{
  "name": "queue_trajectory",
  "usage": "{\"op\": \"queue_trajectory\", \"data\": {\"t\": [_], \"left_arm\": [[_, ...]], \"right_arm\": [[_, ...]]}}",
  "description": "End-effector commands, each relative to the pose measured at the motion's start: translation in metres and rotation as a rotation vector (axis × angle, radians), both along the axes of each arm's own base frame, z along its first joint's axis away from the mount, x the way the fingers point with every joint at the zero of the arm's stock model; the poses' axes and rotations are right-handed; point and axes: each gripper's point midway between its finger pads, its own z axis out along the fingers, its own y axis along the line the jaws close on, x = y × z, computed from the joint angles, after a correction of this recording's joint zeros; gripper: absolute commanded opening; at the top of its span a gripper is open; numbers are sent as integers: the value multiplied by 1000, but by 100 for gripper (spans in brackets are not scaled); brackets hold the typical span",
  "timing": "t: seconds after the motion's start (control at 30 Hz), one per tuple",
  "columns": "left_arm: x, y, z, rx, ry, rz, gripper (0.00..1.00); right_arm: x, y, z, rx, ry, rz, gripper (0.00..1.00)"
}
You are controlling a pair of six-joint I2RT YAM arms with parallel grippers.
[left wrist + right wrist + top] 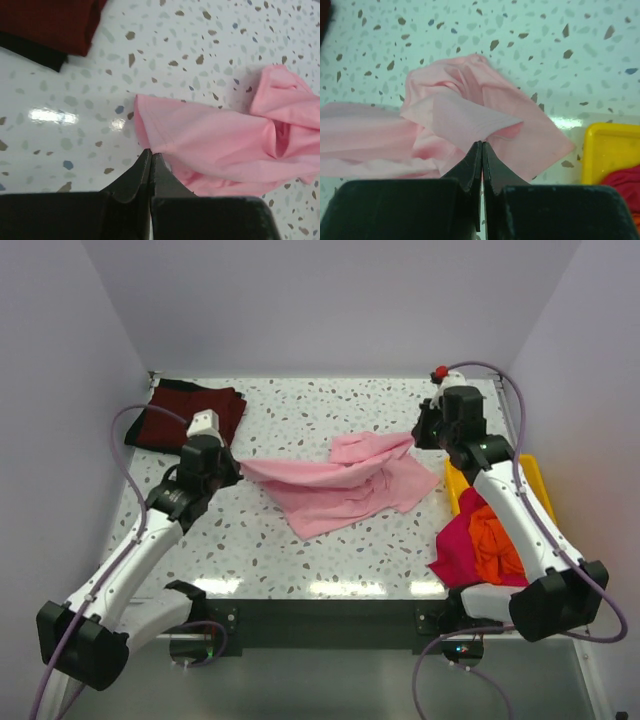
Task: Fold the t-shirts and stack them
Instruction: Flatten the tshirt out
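Top external, near right: magenta tee (pixel 457 545) and orange tee (pixel 494 546) heaped unfolded in and over tray (pixel 536 476).
Left gripper (pixel 150 153): closed, pinching pink tee (pixel 215 140) at its left edge.
Right gripper (pixel 481 145): closed, pinching a flap at its far right.
Pink tee: mid-table, crumpled, drawn between both pincers.
Handling: judged light and limp, will sag; take hold at hems or corners.
Far left: maroon tee (pixel 192 410) folded atop black tee (pixel 37 52).
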Motion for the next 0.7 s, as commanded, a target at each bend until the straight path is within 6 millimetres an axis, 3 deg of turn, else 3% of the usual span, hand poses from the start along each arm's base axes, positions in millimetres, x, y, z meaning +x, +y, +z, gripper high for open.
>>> {"op": "queue_trajectory", "data": {"t": [0.0, 0.2, 0.33, 0.43, 0.57, 0.6, 0.67], "left_arm": [[-3, 45, 39, 116, -52, 103, 0], [-3, 61, 86, 152, -130, 147, 0], [2, 64, 95, 177, -149, 159, 0], [9, 71, 73, 230, -96, 171, 0], [12, 84, 41, 288, -13, 185, 0], [13, 88, 36, 296, -2, 194, 0], [12, 92, 23, 323, 25, 188, 0]], "right_arm": [[-12, -26, 58, -70, -114, -63, 0], [-34, -54, 108, -123, -214, -151, 0], [-40, -54, 109, -111, -201, -152, 0], [-43, -46, 88, -75, -143, -138, 0], [-55, -20, 28, 43, 11, -75, 0], [-63, -14, -5, 61, 88, -59, 0], [-81, 11, -37, 174, 201, 13, 0]]}}
